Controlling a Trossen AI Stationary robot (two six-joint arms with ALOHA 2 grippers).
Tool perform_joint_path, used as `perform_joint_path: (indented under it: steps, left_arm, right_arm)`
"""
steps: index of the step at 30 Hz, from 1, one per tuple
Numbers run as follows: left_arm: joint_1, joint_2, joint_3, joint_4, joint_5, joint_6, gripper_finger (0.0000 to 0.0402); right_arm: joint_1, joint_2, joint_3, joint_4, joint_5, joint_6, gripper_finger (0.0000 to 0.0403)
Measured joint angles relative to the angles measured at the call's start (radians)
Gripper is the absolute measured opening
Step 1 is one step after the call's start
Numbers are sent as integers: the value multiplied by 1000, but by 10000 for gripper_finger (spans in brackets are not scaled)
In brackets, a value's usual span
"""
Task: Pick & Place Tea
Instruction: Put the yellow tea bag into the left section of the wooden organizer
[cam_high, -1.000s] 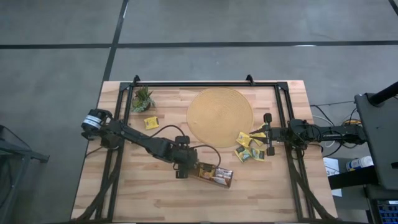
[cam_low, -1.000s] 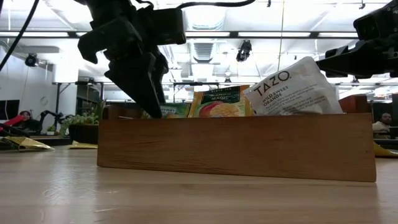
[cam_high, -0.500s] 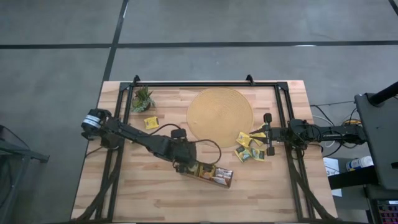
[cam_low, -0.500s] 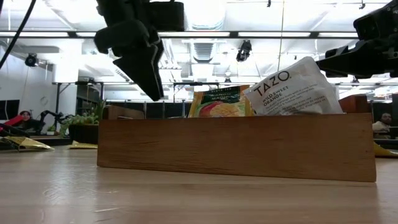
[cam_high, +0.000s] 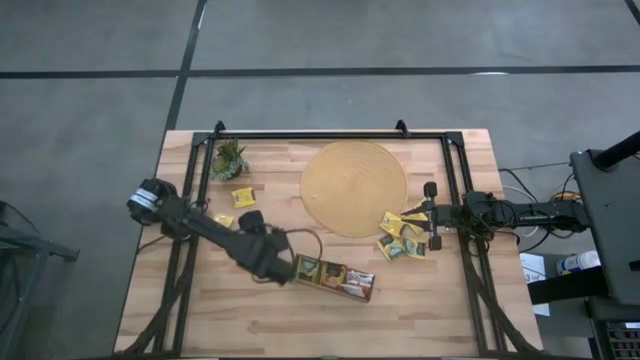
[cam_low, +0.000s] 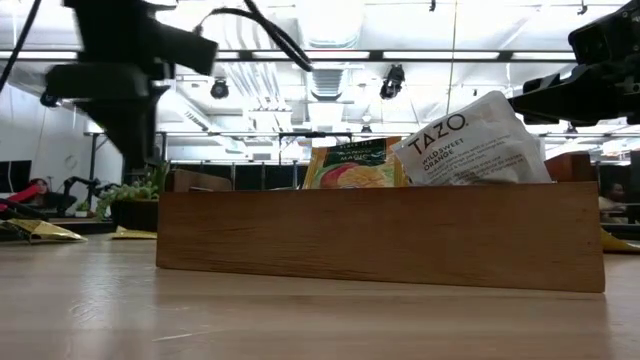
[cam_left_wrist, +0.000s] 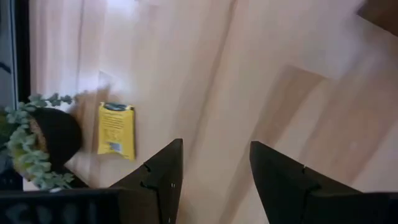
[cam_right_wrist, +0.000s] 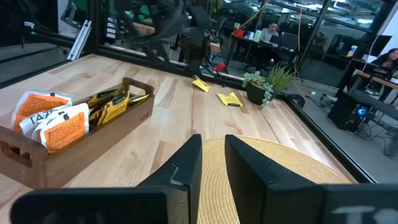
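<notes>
over table (cam_high: 200, 310), left gripper (cam_left_wrist: 211, 163) apparently agape

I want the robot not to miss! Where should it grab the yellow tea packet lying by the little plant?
Probably from straight above. The yellow tea packet lies flat on the table, so no side stands up to pinch. The left gripper, open and nearest, could straddle it and close on two opposite edges, keeping clear of the plant beside it.
</notes>
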Motion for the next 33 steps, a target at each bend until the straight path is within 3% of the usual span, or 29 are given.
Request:
perform_joint_path:
  steps: [10,33]
  left_arm:
    - [-75,0,-162,79,25,-159,179]
    - [78,0,-408,150,139,-252,145]
  right_arm:
    - [0,0,0,0,0,0,68]
    - [0,0,0,0,0,0,68]
